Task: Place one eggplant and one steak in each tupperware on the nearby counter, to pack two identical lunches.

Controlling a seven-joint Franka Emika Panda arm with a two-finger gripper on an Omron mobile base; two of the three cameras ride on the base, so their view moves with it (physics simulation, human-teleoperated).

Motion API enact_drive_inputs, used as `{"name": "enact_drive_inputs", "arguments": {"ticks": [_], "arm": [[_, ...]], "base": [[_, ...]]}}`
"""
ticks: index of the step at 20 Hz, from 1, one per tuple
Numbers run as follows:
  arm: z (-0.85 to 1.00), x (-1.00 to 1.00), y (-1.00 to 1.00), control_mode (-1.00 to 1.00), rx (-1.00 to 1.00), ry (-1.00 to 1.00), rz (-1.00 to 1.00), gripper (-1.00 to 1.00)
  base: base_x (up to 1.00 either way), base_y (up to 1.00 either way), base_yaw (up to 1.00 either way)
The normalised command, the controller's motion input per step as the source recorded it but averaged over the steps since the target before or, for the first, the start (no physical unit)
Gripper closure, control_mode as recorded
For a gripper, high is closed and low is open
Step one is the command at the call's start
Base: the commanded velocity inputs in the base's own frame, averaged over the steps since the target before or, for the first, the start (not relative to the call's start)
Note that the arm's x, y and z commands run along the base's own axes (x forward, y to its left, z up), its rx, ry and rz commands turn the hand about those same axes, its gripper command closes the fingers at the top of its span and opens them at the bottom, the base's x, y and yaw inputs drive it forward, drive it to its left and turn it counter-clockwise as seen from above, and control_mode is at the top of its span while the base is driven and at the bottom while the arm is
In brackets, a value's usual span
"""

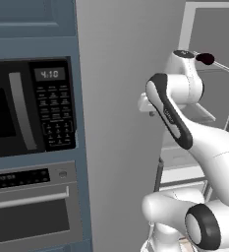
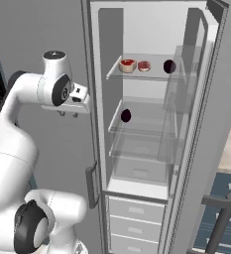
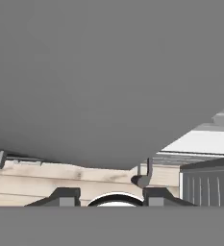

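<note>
Right base view: open fridge (image 2: 151, 124) with glass shelves, door (image 2: 221, 114) swung out to the right. White arm (image 2: 18, 139) risen at left, just outside the fridge's left wall. Left base view: microwave (image 1: 30, 106) set in blue cabinetry, oven (image 1: 32, 206) below it. Back in the right base view: gripper (image 2: 67, 114) hanging under the hand beside the fridge wall, pointing down, jaws wide open, nothing between them. On the top shelf, two steaks side by side, one (image 2: 128, 65) at left, the other (image 2: 144, 65) touching or nearly so; one eggplant (image 2: 169, 66) farther right, apart from them. On the shelf below, a second eggplant (image 2: 126, 115) near the left edge. Hand view: fingertips (image 3: 65, 196) low against a grey surface.
</note>
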Motion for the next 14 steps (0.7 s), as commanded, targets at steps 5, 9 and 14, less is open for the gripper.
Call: {"name": "enact_drive_inputs", "arguments": {"ticks": [5,9,14], "arm": [[0.00,-0.19,0.01,-1.00,0.00,-0.01,0.00,-1.00],[0.06,-0.96,-0.30,-1.00,0.00,-0.22,0.00,-1.00],[0.18,-0.61,-0.87,-1.00,0.01,-0.13,0.00,-1.00]], "base": [[0.00,0.00,0.00],[0.00,0.00,0.00],[0.00,0.00,0.00]]}}
